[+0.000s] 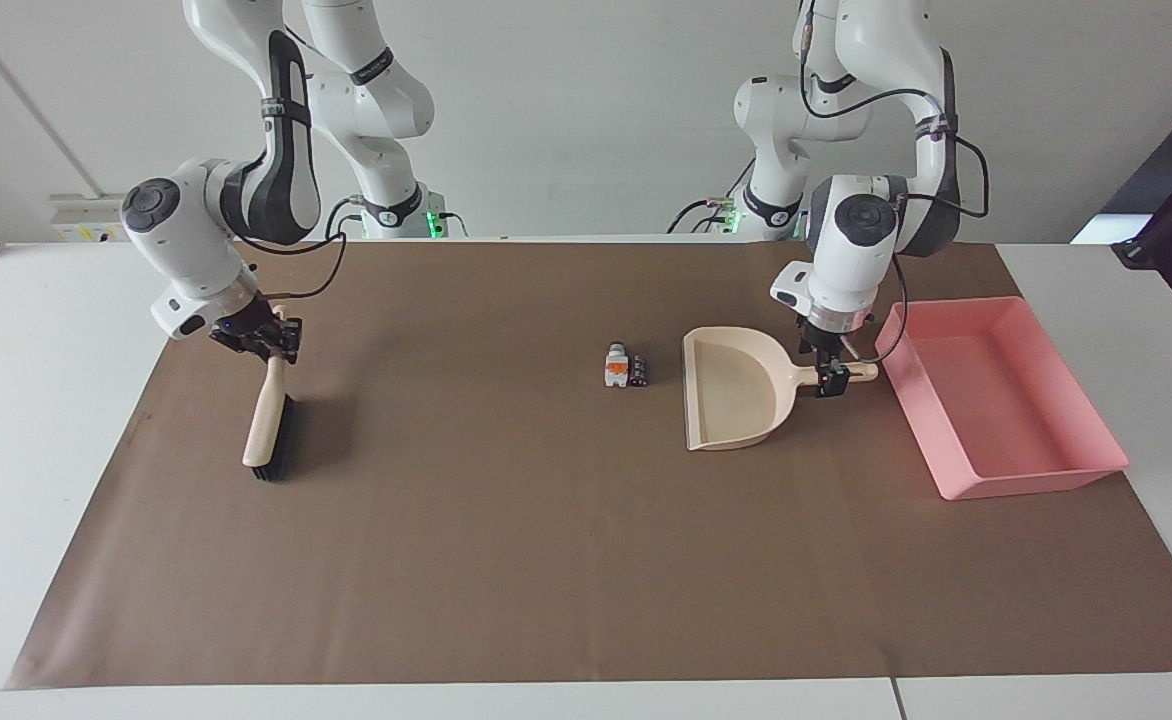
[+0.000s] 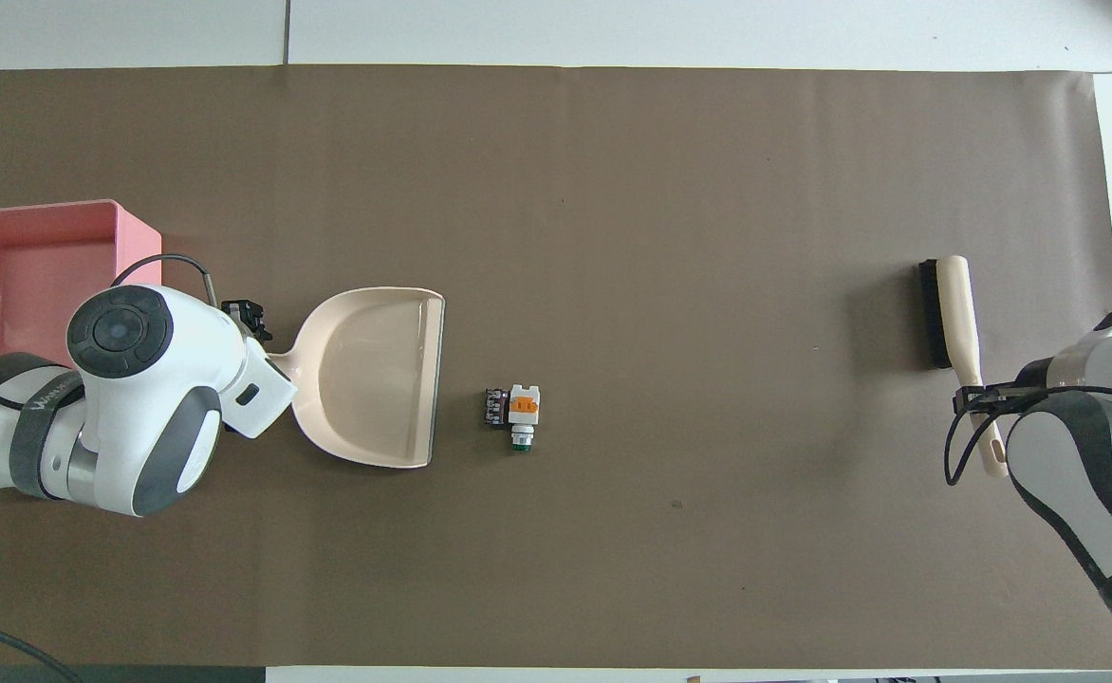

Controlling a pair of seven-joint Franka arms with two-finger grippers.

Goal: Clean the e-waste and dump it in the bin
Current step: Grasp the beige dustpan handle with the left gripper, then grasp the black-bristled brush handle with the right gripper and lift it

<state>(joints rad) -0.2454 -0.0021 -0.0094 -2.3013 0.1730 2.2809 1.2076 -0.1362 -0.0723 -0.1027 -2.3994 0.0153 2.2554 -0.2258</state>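
**At Dustpan and Brush, Two Arms Flank a Small Pile of E-Waste**

Closing on the handle of a beige dustpan, the left pincer has yet to grip the tool where it lies flat on the brown paper sheet that covers the white table. The pan's wide mouth faces the e-waste, a few tiny pieces lying just beside that open edge, toward the right arm's end of the table: one white-grey part with an orange mark and, touching it, dark battery-like cylinders. The pieces rest on the sheet, apart from the pan and near the middle of the table.

At the left arm's end sits the bin, a shallow pink tray with low walls, on the sheet just beside the tip of the dustpan's handle. Its floor is bare pink plastic as far as the facing view shows; in the overhead view the left arm covers part of it.

Well apart, toward the right arm's end of the table, the right pincer is clamped on the upper end of the handle of a brush. The brush has a cream back and black bristles and lies on the sheet, its bristle end pointing away from the robots.
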